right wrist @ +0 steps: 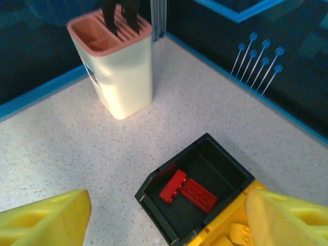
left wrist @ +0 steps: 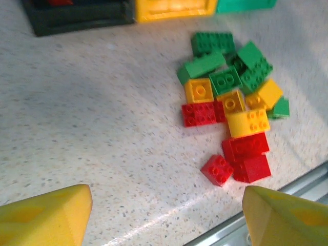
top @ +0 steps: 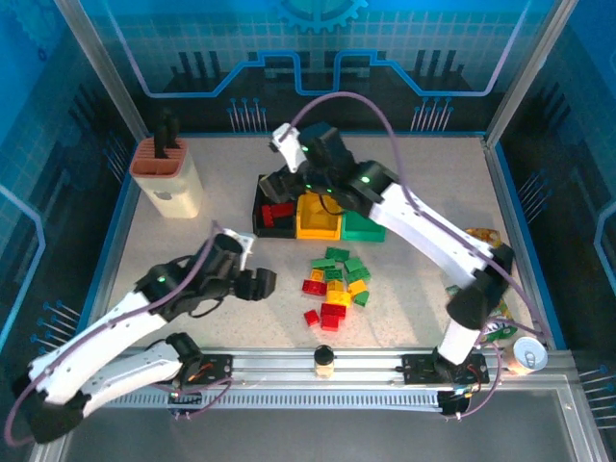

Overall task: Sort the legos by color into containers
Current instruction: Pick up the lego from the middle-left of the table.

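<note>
Top external: right gripper (top: 277, 185) hangs over the black bin (top: 274, 229), jaws spread, nothing between them. Right wrist view has two red bricks (right wrist: 187, 190) lying flat inside that bin. The yellow bin (top: 318, 232) butts against it and the green bin (top: 366, 231) closes the row.

The unsorted pile (top: 337, 284) is mixed red/yellow/green on the table (top: 221, 183), on the near side of the bins. Left gripper (top: 262, 284) is also spread and empty, over bare table left of the pile.

My read: next pick is due. Easiest target is the single red brick (left wrist: 218, 169) at the pile's near corner, just beside two more reds.
- Come straight down and straddle its free sides.
- Close only once low.
- Lift vertically so neighbours don't drag.
- Move the right arm off the black bin before the left carries in; otherwise the arms likely cross there.
</note>
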